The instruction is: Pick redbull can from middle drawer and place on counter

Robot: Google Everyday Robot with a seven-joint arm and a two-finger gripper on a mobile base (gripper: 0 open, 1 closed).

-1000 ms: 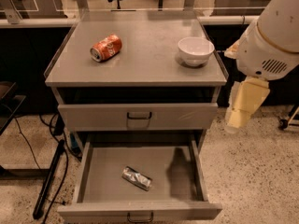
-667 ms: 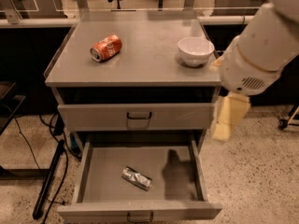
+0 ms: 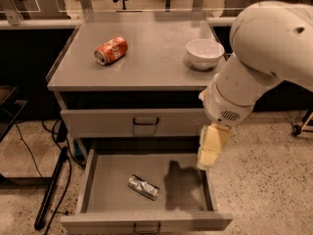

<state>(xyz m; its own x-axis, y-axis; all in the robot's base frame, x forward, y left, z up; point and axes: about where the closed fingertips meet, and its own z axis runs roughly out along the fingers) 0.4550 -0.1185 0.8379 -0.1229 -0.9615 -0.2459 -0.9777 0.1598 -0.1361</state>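
Observation:
The redbull can (image 3: 144,187) lies on its side on the floor of the open middle drawer (image 3: 112,182), a little left of centre. My gripper (image 3: 209,153) hangs from the big white arm over the drawer's right rear corner, well right of the can and above it. Its shadow falls on the drawer floor just right of the can. The counter (image 3: 146,58) above is flat and grey.
An orange-red soda can (image 3: 111,50) lies on its side on the counter's left half. A white bowl (image 3: 205,53) stands on its right half. The upper drawer front (image 3: 137,122) is closed. A dark pole and cables lie on the floor at the left.
The arm has swung left and toward the cabinet. The gripper went from beside the cabinet's right side to over the drawer's right rear corner. The can has not moved.

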